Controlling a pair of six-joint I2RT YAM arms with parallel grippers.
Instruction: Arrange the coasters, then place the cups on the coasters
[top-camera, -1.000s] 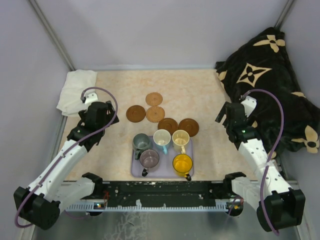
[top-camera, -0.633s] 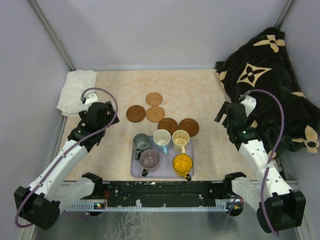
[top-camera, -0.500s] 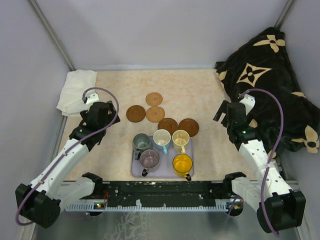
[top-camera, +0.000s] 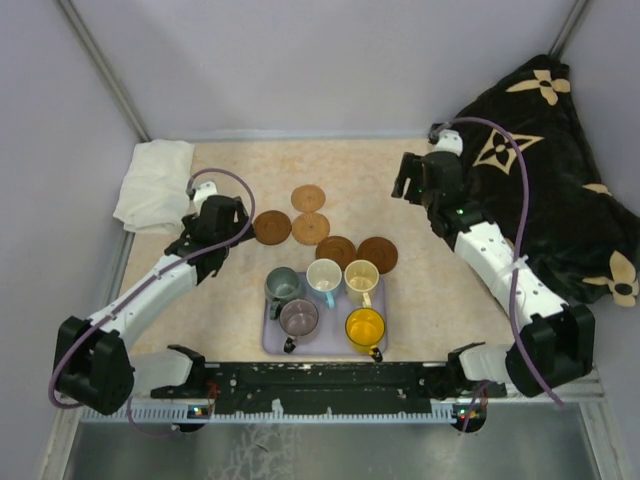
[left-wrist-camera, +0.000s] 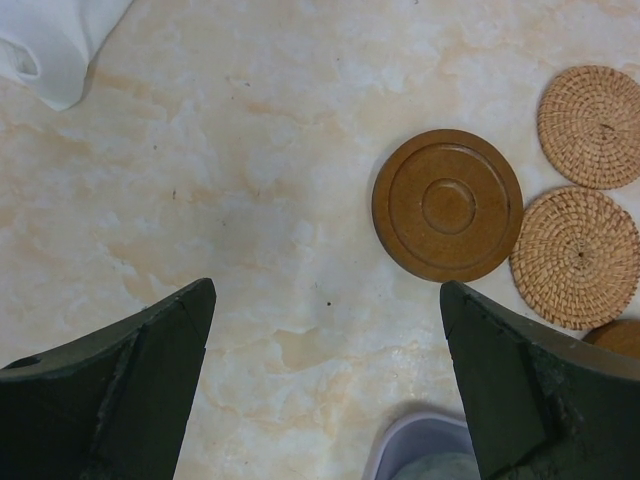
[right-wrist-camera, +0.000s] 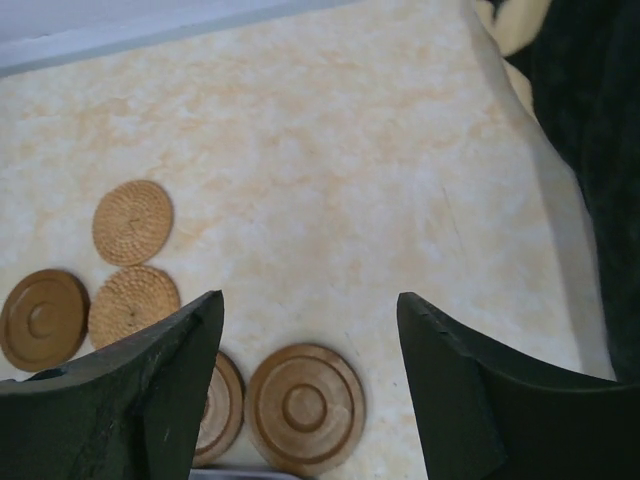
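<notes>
Five coasters lie in a loose cluster: a dark brown coaster (top-camera: 271, 227), two woven tan ones (top-camera: 308, 197) (top-camera: 311, 228), and two more dark brown ones (top-camera: 336, 250) (top-camera: 377, 254). The cups stand on a lavender tray (top-camera: 272, 340): grey-green (top-camera: 282, 285), white with a blue handle (top-camera: 324, 275), cream (top-camera: 361, 277), mauve (top-camera: 298, 317), yellow (top-camera: 365, 327). My left gripper (top-camera: 228, 228) (left-wrist-camera: 325, 330) hangs open just left of the leftmost brown coaster (left-wrist-camera: 447, 205). Open and holding nothing, my right gripper (top-camera: 410, 180) (right-wrist-camera: 310, 300) hovers beyond the rightmost brown coaster (right-wrist-camera: 304, 407).
A white cloth (top-camera: 152, 180) lies at the back left corner. A black blanket with tan flower prints (top-camera: 530, 150) is piled along the right side, close to the right arm. Grey walls close in the table on three sides.
Both arms have swung inward toward the coasters. The right gripper moved up and left from beside the blanket; the left gripper moved right, up to the leftmost coaster.
</notes>
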